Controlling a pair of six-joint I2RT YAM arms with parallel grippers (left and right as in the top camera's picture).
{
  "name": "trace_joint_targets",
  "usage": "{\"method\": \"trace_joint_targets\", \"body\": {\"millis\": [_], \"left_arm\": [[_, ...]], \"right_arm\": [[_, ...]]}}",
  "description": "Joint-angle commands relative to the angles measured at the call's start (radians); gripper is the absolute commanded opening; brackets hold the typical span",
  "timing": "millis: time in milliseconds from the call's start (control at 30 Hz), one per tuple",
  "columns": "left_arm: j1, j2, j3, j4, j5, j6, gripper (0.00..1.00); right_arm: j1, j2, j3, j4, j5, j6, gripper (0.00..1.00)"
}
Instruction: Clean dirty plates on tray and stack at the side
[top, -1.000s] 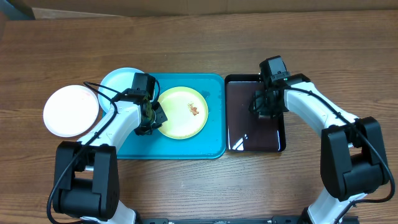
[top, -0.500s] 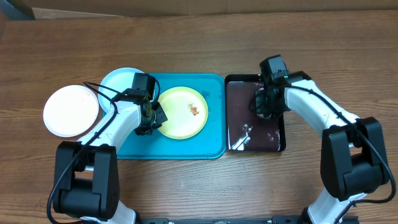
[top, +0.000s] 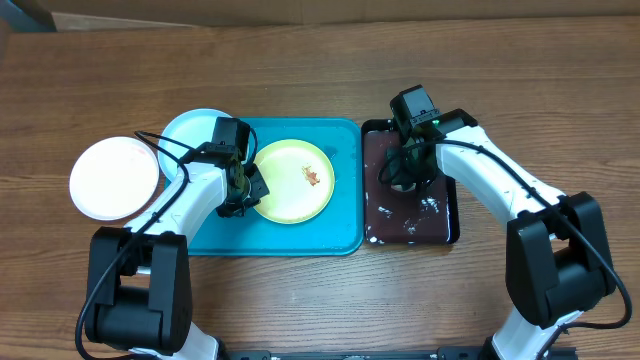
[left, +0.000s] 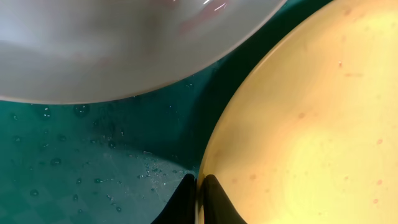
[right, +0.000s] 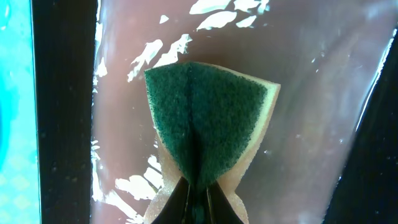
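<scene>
A pale yellow plate (top: 292, 181) with a reddish-brown smear lies on the turquoise tray (top: 340, 235). My left gripper (top: 248, 188) is shut on its left rim; in the left wrist view the fingertips (left: 198, 186) pinch the yellow plate's (left: 311, 112) edge. The light blue plate (top: 188, 130) overlaps the tray's far left corner and shows in the left wrist view (left: 124, 50). A white plate (top: 114, 178) sits on the table to the left. My right gripper (right: 198, 193) is shut on a green-and-yellow sponge (right: 205, 118), squeezed into a fold, over the dark tray.
The glossy dark brown tray (top: 442, 228) holds rippling water and stands right of the turquoise tray. Water droplets speckle the turquoise tray floor (left: 74, 162). Wooden table surrounds both trays; cardboard lines the far edge.
My right gripper has shut on the sponge and shifted left inside the dark tray, stirring the water. The left gripper and plates have not moved.
</scene>
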Motion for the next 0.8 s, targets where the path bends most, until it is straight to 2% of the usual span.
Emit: {"method": "trace_joint_targets", "body": {"millis": [0,367,400,433,567,633,767], "left_arm": [[0.003,0.011,-0.011,0.0,-0.003,0.023,0.1],[0.003,0.011,-0.011,0.004,-0.002,0.023,0.11],[0.003,0.011,-0.011,0.004,-0.002,0.023,0.11],[0.003,0.011,-0.011,0.005,-0.002,0.023,0.11],[0.003,0.011,-0.011,0.004,0.002,0.023,0.11],[0.003,0.011,-0.011,0.004,0.002,0.024,0.11],[0.003,0.011,-0.011,0.004,0.002,0.023,0.11]], "right_arm": [[0.002,-0.03,0.016,0.002,0.007,0.015,0.04],[0.002,-0.029,-0.09,0.036,0.007,0.015,0.06],[0.002,-0.029,-0.09,0.035,0.007,0.015,0.1],[0.002,-0.029,-0.09,0.037,0.007,0.015,0.19],[0.002,-0.03,-0.087,0.062,0.007,0.015,0.61],[0.001,-0.03,-0.087,0.083,0.007,0.015,0.72],[0.001,-0.029,-0.088,0.114,0.007,0.015,0.73]]}}
